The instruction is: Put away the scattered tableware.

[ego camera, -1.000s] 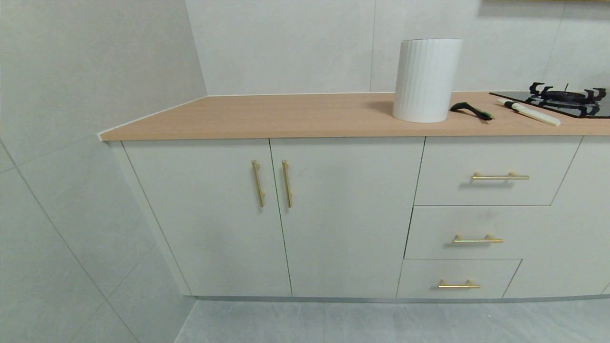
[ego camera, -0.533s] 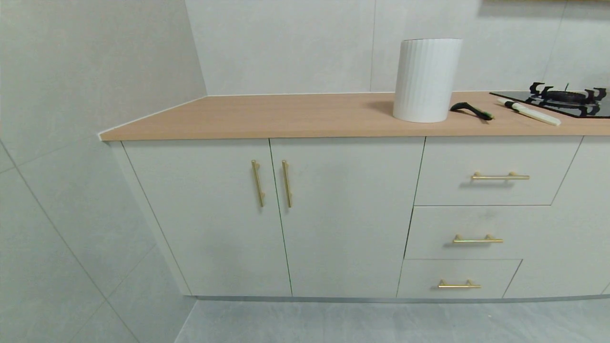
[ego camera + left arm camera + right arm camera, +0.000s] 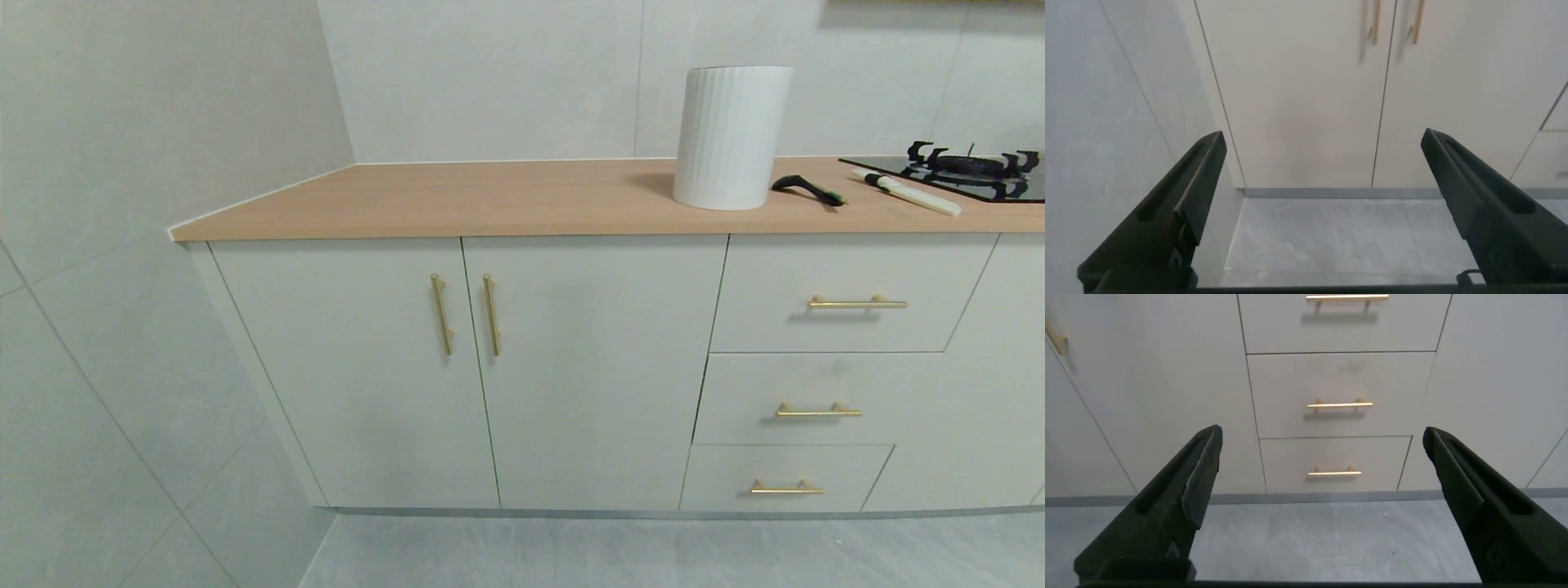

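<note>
Cream cabinet [image 3: 588,376] takes up most of your head view: two doors on the left side with upright brass handles [image 3: 465,314], and a stack of three drawers [image 3: 849,294] on the right. On top of it runs the wood-look countertop [image 3: 490,200], which goes back into the tiled corner. The tall white ribbed canister [image 3: 729,139] stands upright on it above the seam between the doors and the drawers, and the black hob [image 3: 971,167] sits at the far right.

Both your claws hang low in front of the cabinet, well below the counter. The left gripper [image 3: 1322,143] faces the doors and the floor strip, with the fingers spread wide and nothing between them. The right gripper [image 3: 1321,434] faces the lower drawers, and it's just as wide open and just as empty.

The tableware is up on the counter. A white-bladed knife [image 3: 906,192] lies with one end over the hob's edge. What looks like a black peeler [image 3: 804,189] with a green tip lies just beside the canister, though it's a bit small to be sure.
</note>
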You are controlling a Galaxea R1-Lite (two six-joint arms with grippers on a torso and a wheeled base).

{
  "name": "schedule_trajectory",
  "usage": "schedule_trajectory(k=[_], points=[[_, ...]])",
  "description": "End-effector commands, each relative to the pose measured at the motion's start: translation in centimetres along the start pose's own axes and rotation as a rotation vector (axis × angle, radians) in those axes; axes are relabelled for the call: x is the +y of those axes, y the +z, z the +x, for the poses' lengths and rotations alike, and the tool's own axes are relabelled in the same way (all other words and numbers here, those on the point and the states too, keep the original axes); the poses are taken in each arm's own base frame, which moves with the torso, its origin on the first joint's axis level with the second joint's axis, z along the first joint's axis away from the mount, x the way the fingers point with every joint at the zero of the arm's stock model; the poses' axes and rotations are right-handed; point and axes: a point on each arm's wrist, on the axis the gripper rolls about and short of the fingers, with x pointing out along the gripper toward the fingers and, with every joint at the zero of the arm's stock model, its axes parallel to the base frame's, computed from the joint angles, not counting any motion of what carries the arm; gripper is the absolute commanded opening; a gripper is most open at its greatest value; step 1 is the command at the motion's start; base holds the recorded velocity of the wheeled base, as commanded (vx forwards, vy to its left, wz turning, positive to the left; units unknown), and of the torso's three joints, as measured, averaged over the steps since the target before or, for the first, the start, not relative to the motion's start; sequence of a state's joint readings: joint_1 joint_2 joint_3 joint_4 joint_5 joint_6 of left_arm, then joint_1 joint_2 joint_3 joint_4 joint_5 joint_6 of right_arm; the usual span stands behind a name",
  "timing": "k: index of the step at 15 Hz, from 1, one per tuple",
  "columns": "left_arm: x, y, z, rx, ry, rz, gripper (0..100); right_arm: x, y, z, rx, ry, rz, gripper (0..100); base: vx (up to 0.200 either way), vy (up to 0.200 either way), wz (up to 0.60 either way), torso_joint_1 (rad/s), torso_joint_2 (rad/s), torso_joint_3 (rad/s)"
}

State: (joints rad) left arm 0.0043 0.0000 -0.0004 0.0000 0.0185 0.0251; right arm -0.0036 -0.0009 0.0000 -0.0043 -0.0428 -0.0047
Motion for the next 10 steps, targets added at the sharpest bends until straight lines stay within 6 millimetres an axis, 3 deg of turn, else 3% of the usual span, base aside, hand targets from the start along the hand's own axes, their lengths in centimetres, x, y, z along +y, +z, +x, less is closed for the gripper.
schedule_trajectory(k=[1,10], points=[[-0.02,-0.01,0.0,0.0,-0.007,0.003,100,0.0,-0.02,0.02,0.005,-0.001,0.003,100,0.0,0.0,0.0,0.0,0.0,0.0],[-0.02,-0.01,0.0,0.0,-0.007,-0.027,100,0.01,-0.02,0.02,0.005,0.0,0.003,100,0.0,0.0,0.0,0.0,0.0,0.0]])
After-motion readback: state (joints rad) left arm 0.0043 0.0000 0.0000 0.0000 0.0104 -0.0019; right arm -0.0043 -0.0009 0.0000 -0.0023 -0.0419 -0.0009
